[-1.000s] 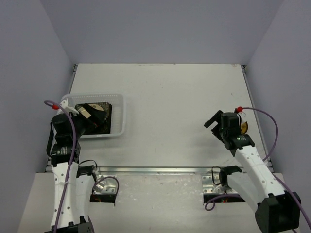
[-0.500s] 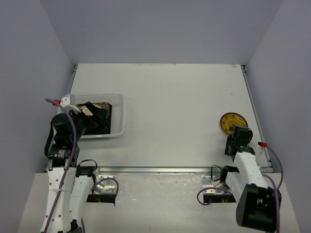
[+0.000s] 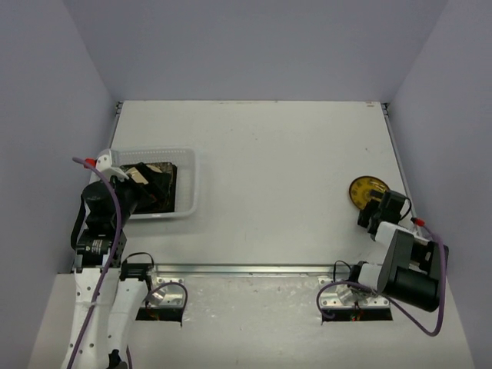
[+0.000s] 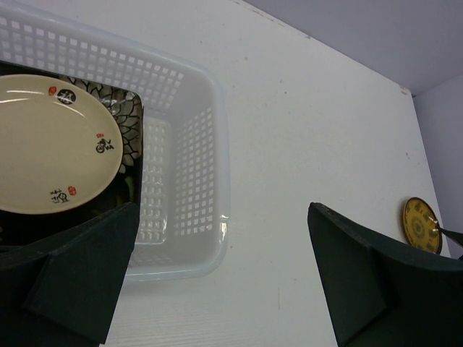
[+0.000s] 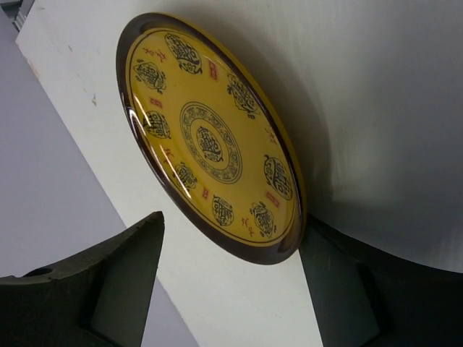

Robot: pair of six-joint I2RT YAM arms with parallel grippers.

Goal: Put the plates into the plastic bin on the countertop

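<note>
i see the yellow plate (image 5: 210,141) with a dark brown rim, black round medallions ringing a black centre motif, and tiny red marks. cream plate (image 4: 51,144) has black and red stamps. square plate (image 4: 129,116) is black with pale floral lines. bin (image 4: 192,144) is translucent white with a square-hole grid. countertop (image 4: 311,130) is white.

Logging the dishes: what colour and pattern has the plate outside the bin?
Yellow plate, dark rim, black medallion motifs; right wrist view shows it best.

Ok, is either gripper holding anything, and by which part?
Nothing is held. The left gripper is open by the perforated white plastic bin; the right gripper is open at the rim of the round yellow plate, not clamped.
</note>
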